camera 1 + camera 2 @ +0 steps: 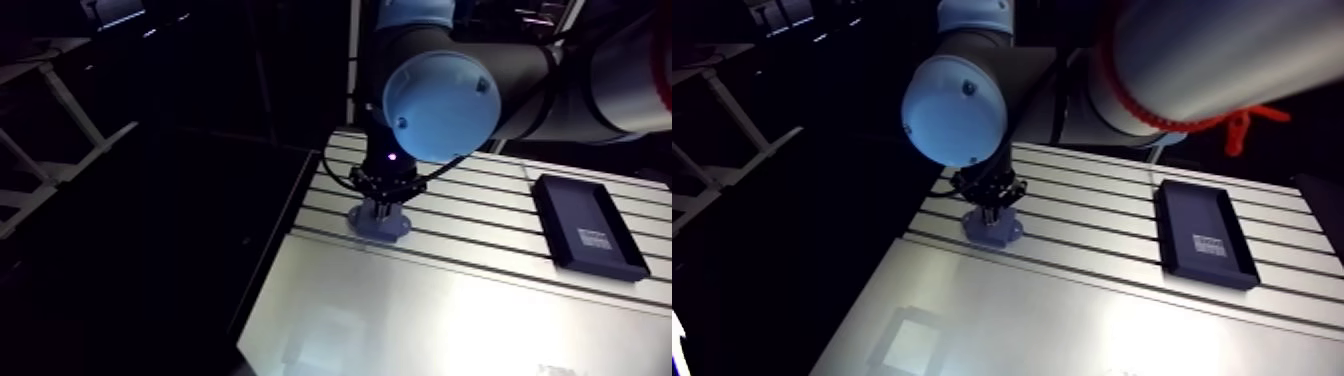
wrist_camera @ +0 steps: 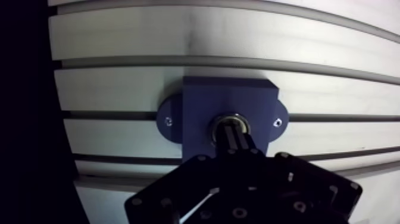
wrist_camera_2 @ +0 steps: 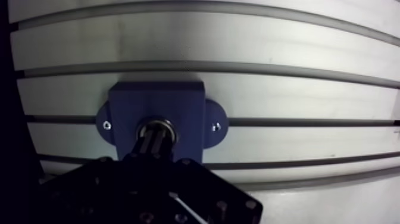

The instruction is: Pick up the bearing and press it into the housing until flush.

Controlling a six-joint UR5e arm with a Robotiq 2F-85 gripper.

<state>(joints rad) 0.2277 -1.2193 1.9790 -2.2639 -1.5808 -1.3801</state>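
Here, housing (image 2: 199,101) sits near table (image 2: 119,36) edge (gripper (image 2: 231,128) atop).

matt plastic housing (image 2: 229,98), shiny metal bearing (image 2: 229,117)

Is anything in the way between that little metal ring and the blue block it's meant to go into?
Nothing visible is. The bearing already sits in the bore of the blue housing, with the gripper and its shut fingers right on top of it. Whether it is flush cannot be told.
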